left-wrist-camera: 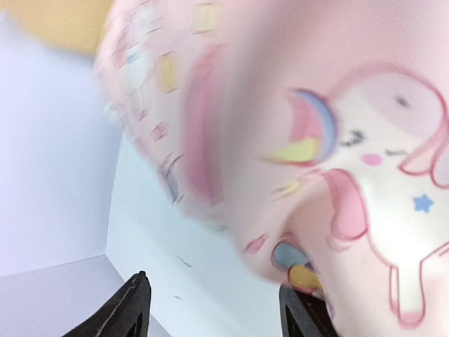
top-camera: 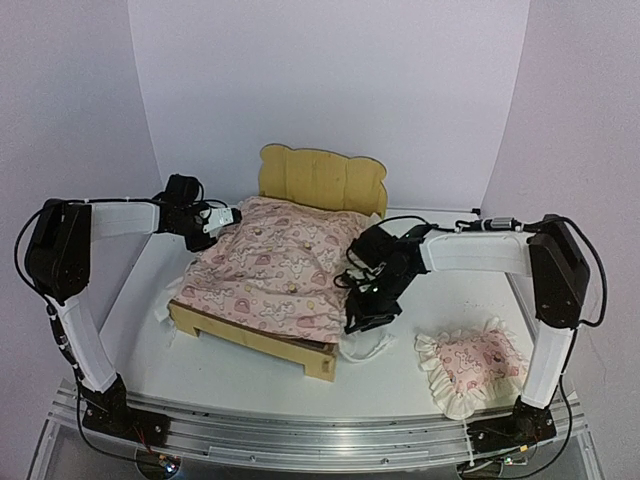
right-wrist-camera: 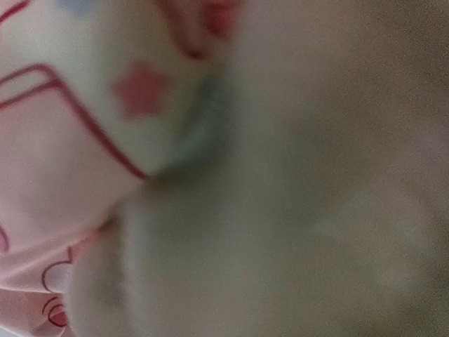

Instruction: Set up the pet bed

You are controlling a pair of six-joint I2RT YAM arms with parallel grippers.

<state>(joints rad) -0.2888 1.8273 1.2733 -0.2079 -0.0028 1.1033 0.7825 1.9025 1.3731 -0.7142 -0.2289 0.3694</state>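
Observation:
The pet bed (top-camera: 322,178) stands mid-table, its plywood headboard at the back and its foot rail (top-camera: 262,341) to the front. The pink mattress cushion (top-camera: 280,268) lies on it and hides the slats. My left gripper (top-camera: 226,220) is at the cushion's far left corner. In the left wrist view it (left-wrist-camera: 219,314) is open, with bare table between the fingers and the cushion (left-wrist-camera: 337,140) against the right finger (left-wrist-camera: 303,314). My right gripper (top-camera: 363,312) is at the cushion's right edge near the foot. The right wrist view shows only blurred fabric (right-wrist-camera: 63,140), with the fingers hidden.
The small pink ruffled pillow (top-camera: 470,366) lies on the table at the front right. A white ruffle (top-camera: 366,347) of the cushion hangs over the bed's front right corner. White walls close in the table on the left, back and right.

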